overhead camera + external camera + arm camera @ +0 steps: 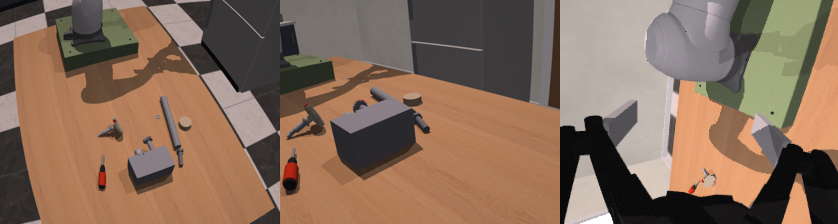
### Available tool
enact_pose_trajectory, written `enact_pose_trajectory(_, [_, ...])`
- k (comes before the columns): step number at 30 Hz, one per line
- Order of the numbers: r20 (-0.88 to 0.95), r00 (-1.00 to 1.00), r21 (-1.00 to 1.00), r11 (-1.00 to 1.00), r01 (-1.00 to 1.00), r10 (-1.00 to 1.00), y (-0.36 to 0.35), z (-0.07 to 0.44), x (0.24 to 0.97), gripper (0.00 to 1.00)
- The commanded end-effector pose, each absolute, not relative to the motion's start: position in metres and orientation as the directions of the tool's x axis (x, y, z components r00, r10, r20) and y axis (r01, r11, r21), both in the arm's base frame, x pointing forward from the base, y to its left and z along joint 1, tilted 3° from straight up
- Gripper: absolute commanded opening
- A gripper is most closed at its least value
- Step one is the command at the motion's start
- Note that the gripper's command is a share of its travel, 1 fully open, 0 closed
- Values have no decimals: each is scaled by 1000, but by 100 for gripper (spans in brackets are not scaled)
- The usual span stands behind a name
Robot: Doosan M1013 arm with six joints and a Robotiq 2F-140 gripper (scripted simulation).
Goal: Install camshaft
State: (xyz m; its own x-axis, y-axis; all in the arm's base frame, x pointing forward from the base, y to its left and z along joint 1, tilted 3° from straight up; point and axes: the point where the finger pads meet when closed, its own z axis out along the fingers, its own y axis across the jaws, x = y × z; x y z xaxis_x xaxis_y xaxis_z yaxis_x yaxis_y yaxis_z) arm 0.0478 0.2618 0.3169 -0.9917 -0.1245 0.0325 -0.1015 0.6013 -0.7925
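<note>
The camshaft (112, 129) lies on the table with its big gear (117, 125) propped up and a red mark on the rim; it also shows in the exterior view (306, 122). The grey engine case (150, 164) (373, 132) stands upright to its right. The small crank gear (147, 140), which has a red mark, and the open bearing (139, 152) sit on the case's far face. My gripper (696, 117) shows only in the wrist view. It is open wide and empty, high above the table near the arm's base and far from the parts.
A red-handled screwdriver (102, 174) lies left of the case. A long grey rod (170, 122), a washer (157, 115), a wooden disc (185, 122) and a bolt (180, 157) lie to its right. The green arm base (95, 37) stands at the back. A dark cabinet (244, 37) stands off the table.
</note>
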Motion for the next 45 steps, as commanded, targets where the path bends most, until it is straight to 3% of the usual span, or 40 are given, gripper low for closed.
enact_pose_trajectory(1, [33,-992,-792,601,-102,-125,262,317,48,100])
enact_pose_trajectory(24, [52,-992,-786,607,-114,-119,262,314,50,100])
enact_pose_trajectory(34, [216,-973,-707,674,-213,-82,267,285,70,100])
enact_pose_trajectory(45, [490,-866,-360,881,-306,-100,284,222,135,100])
